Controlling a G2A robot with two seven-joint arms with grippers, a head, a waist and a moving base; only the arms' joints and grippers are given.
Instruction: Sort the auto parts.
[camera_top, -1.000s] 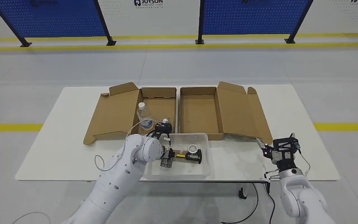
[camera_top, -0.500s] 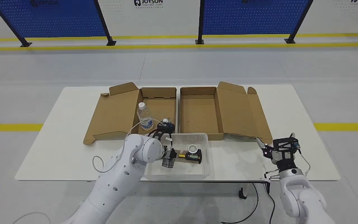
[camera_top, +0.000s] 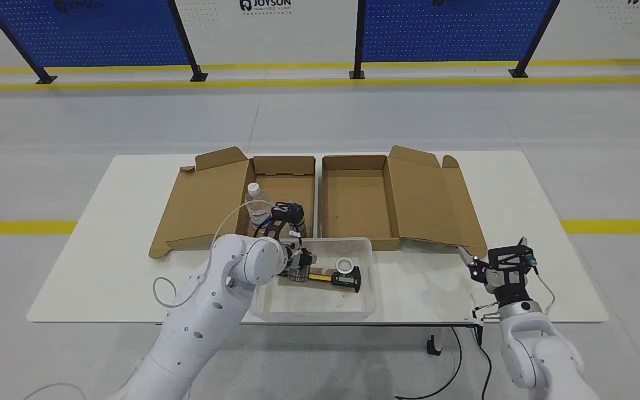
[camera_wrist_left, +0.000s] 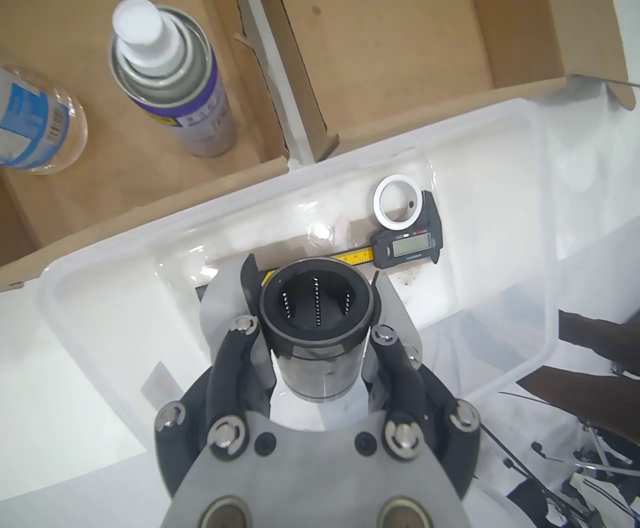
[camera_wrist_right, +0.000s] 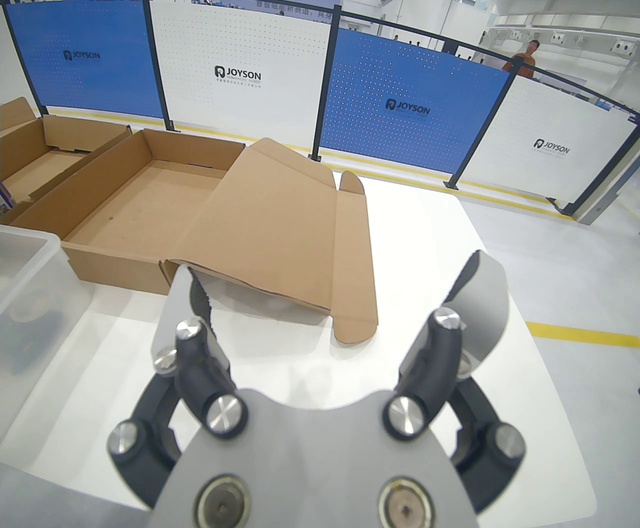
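Observation:
My left gripper is shut on a black cylindrical bearing, held upright over the far left part of a clear plastic bin. On the bin's floor lie a digital caliper and a white ring. The left cardboard box holds a spray can and a water bottle. The right cardboard box has a bare floor. My right gripper stands open and holds nothing, over the table's front right.
Both boxes have their lids folded out flat, the right one's lid reaching toward my right gripper. The white table has bare room at its left and right ends. Blue and white partition panels stand behind the table.
My left gripper has lifted the bearing a little higher over the left part of the bin. The right arm has kept still.

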